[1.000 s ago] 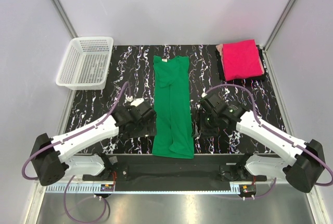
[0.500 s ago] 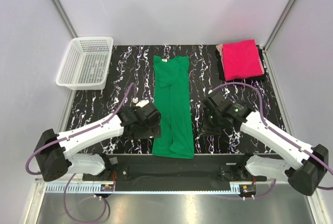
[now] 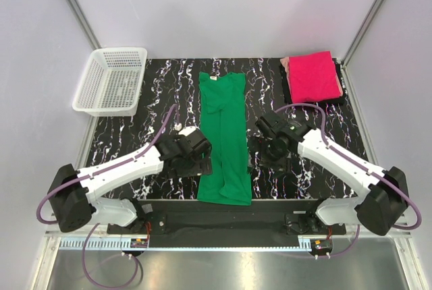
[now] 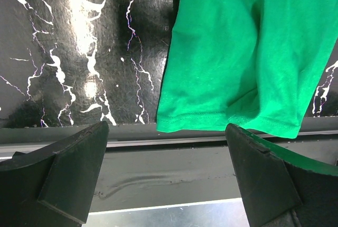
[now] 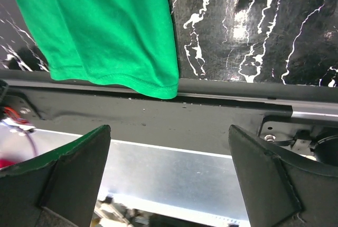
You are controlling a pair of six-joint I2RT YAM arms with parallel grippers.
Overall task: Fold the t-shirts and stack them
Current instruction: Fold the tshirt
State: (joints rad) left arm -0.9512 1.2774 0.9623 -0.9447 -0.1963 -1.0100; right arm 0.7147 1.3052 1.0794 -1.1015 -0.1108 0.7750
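Observation:
A bright green t-shirt (image 3: 225, 138) lies as a long narrow strip down the middle of the black marbled table, neck at the far end, hem (image 4: 222, 119) hanging just over the near edge. A hot pink t-shirt (image 3: 313, 76) sits folded at the far right corner. My left gripper (image 3: 201, 162) hovers open at the strip's left side near the hem, nothing between its fingers (image 4: 68, 169). On the strip's right side my right gripper (image 3: 260, 157) is open and empty too, with the hem's corner (image 5: 158, 87) just ahead of it.
A white mesh basket (image 3: 111, 81) stands at the far left corner. The table's near edge and a metal rail (image 4: 174, 148) run just below the hem. Grey walls close in the sides and the back.
Both grippers have drawn in toward the green strip's lower sides. The right arm swung left and a little forward; the left gripper slid right to the cloth's edge.

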